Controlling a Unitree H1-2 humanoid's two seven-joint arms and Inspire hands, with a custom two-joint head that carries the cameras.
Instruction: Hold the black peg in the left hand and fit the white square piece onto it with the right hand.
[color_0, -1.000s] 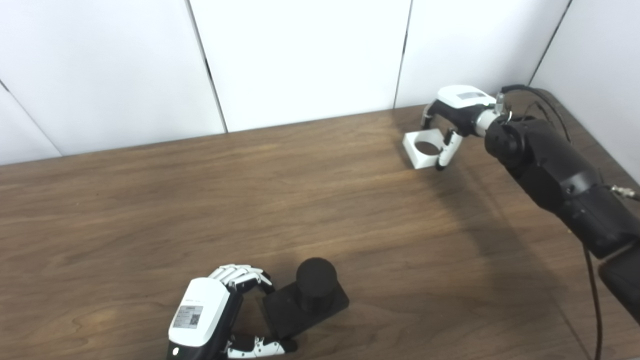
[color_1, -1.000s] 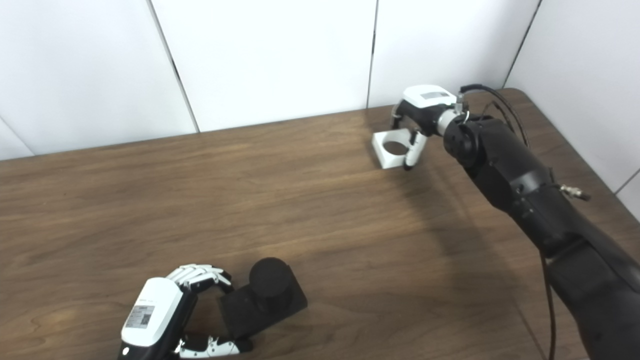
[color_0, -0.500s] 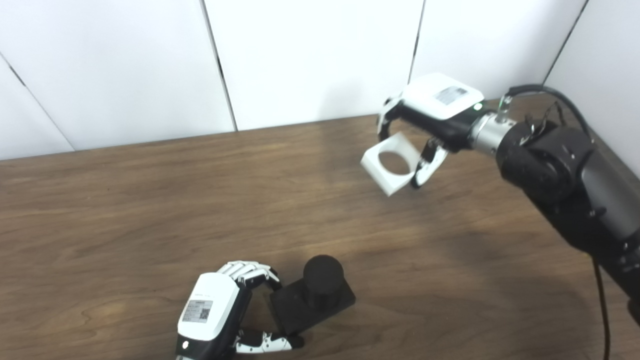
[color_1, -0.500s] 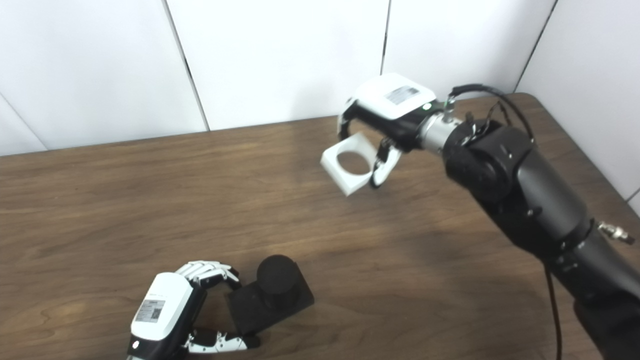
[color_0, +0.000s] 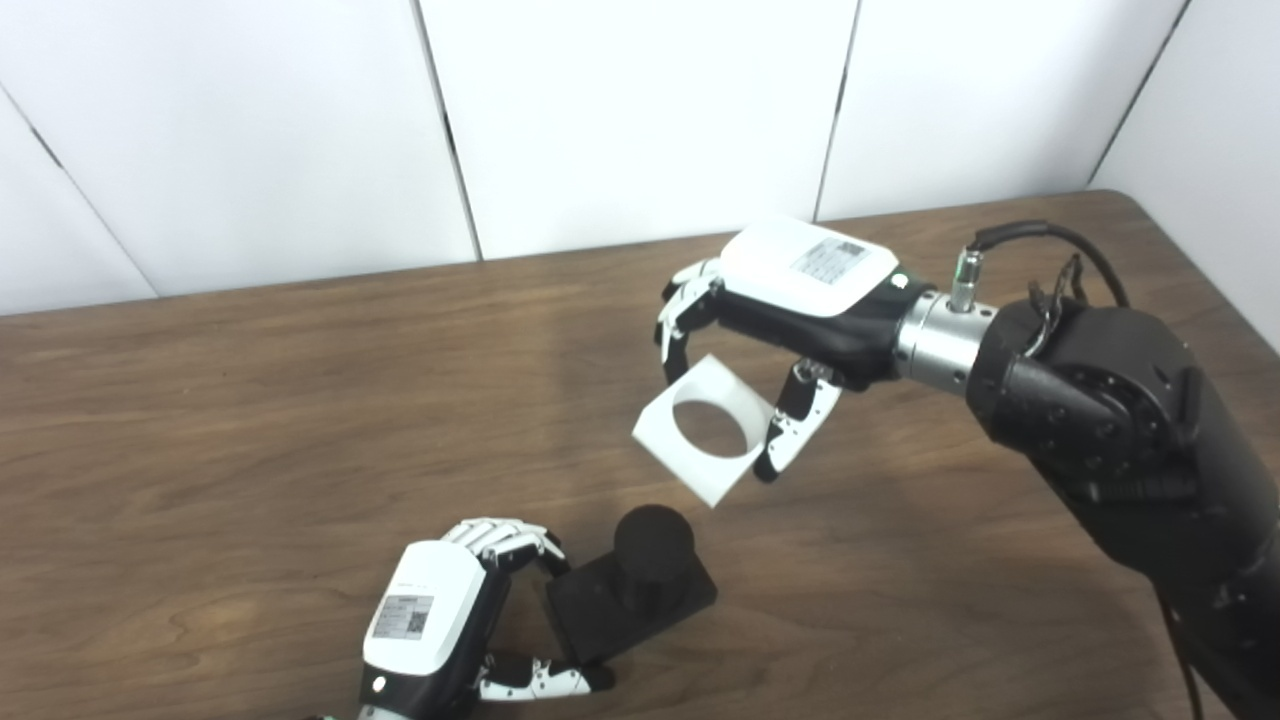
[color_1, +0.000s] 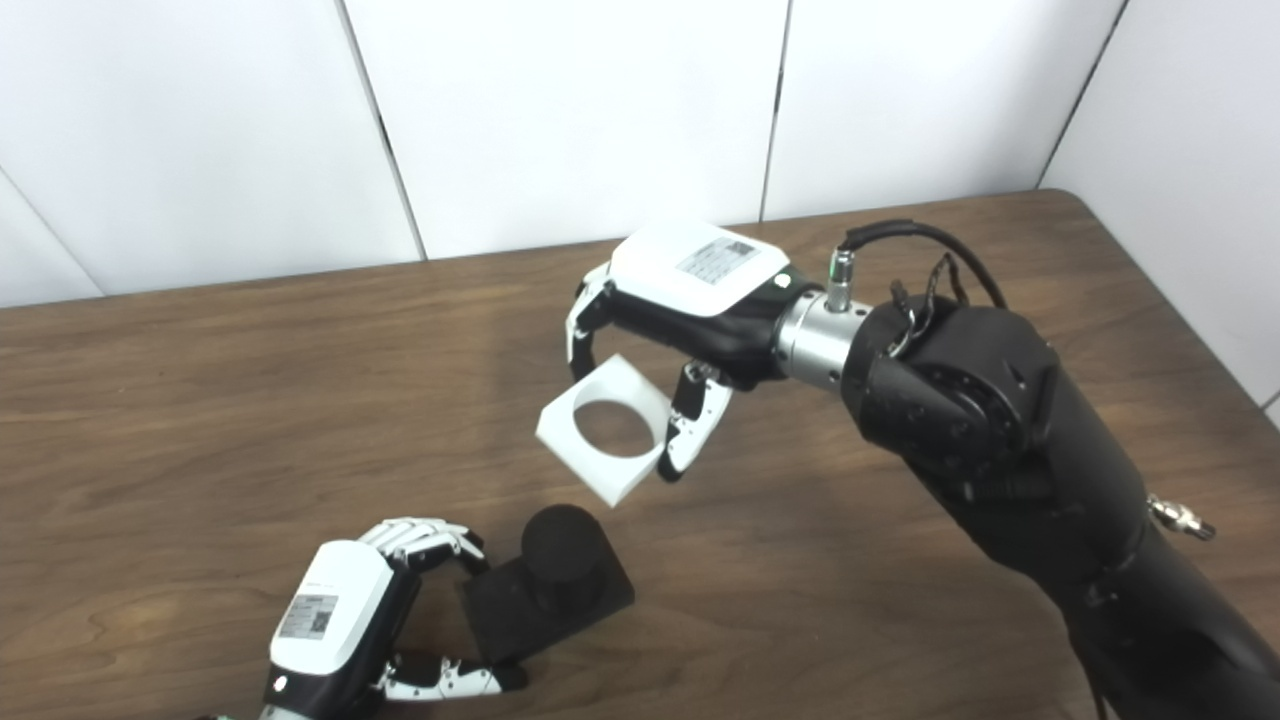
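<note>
Lab bench: bare table (color_0: 250, 420), white panels (color_0: 640, 110)

1. Both views look down from the robot's head onto the table (color_0: 250, 400), facing the wall (color_0: 640, 110) behind.
2. Fairly near, side by side; they share nearly everything, the right eye's picture shifted slightly leftward.

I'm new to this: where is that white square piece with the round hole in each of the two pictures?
Left eye view: the white square piece is just right of centre, held in the right hand.
Right eye view: it sits just left of centre, in the same hand.
Shared landmark: the black peg lies below it in both.
</note>
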